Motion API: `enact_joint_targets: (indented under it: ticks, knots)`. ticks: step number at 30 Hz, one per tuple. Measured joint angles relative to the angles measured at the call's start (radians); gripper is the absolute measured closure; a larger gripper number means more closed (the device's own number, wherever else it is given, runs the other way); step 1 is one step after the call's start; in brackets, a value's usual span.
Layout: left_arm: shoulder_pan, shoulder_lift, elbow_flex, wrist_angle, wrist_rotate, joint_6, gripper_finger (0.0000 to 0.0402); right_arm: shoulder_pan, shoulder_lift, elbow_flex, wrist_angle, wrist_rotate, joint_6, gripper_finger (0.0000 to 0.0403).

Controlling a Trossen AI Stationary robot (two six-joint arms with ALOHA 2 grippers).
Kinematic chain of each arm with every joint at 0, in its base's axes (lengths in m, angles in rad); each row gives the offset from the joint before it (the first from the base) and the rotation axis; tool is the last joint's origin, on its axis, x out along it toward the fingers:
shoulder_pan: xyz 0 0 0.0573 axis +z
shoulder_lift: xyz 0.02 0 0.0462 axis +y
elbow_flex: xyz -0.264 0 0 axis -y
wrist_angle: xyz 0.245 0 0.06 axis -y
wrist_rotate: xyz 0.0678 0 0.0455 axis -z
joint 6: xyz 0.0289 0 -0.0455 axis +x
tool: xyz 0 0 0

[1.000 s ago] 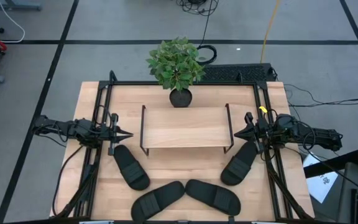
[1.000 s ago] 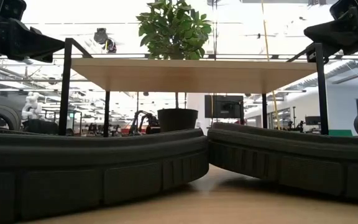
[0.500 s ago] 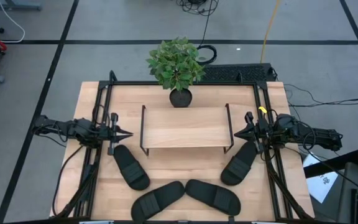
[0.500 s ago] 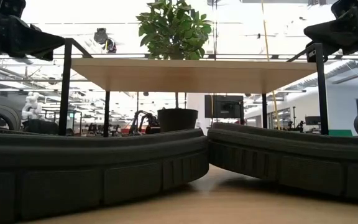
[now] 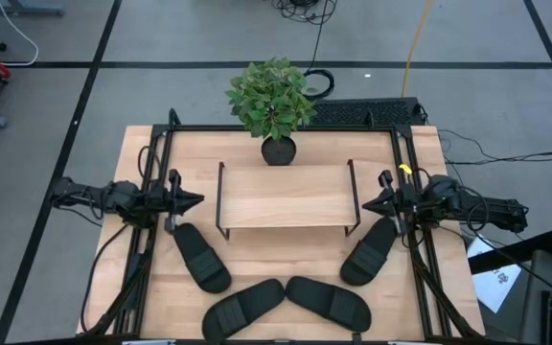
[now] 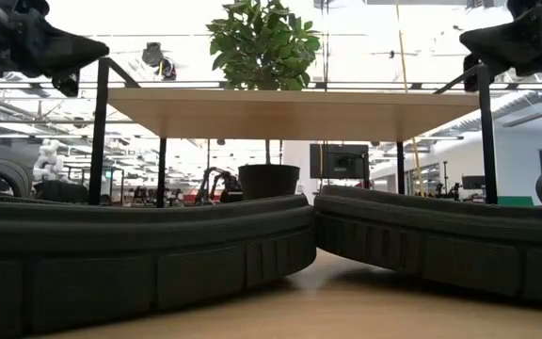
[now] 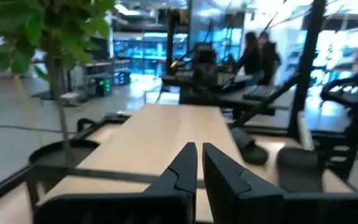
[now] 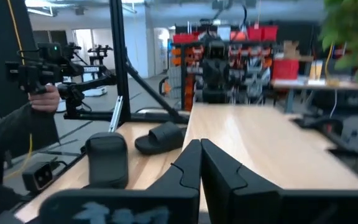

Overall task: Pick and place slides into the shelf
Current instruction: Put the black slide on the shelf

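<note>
Four black slides lie flat on their soles on the tabletop, near of the shelf (image 5: 284, 196): one at the left (image 5: 202, 256), one at the right (image 5: 370, 251), and two at the near edge (image 5: 243, 309) (image 5: 328, 302). The last two fill the low view (image 6: 139, 254) (image 6: 440, 240). The shelf's wooden plank stands on thin dark end frames (image 6: 290, 108). My left gripper (image 5: 197, 200) (image 7: 199, 148) hovers shut off the shelf's left end. My right gripper (image 5: 364, 204) (image 8: 199, 144) hovers shut off its right end. Both are somewhat above plank height, and neither touches anything.
A potted plant (image 5: 278, 149) stands on the table just beyond the shelf's far edge. Black metal rails (image 5: 151, 230) run along the table's left and right sides. A person holding a device (image 8: 30, 93) stands beyond the table in the right wrist view.
My left gripper has risen a little and shifted slightly toward the table's far edge, staying shut. My right gripper has risen slightly. The slides and the shelf have not moved.
</note>
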Motion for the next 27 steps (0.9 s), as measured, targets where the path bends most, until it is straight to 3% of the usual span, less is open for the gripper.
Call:
enact_joint_targets:
  ticks: [7,11,19,24,27]
  knots:
    - [0.000,0.073,-0.009,0.034,-0.010,0.052,0.0378,0.000,0.000,0.000,0.108,0.001,-0.006,0.0394]
    - [0.000,0.099,-0.009,0.055,-0.010,0.079,0.0378,0.000,0.000,0.051,0.083,0.006,-0.019,0.0370]
    - [0.000,0.121,-0.009,0.058,-0.010,0.064,0.0378,0.000,0.054,0.321,-0.321,0.179,-0.071,0.0322]
    - [0.000,0.121,-0.009,0.060,-0.010,0.060,0.0378,0.000,0.144,0.528,-0.573,0.190,-0.073,0.0321]
    - [0.000,0.121,-0.009,0.061,-0.010,0.060,0.0378,0.000,0.209,0.651,-0.752,0.264,-0.075,0.0328]
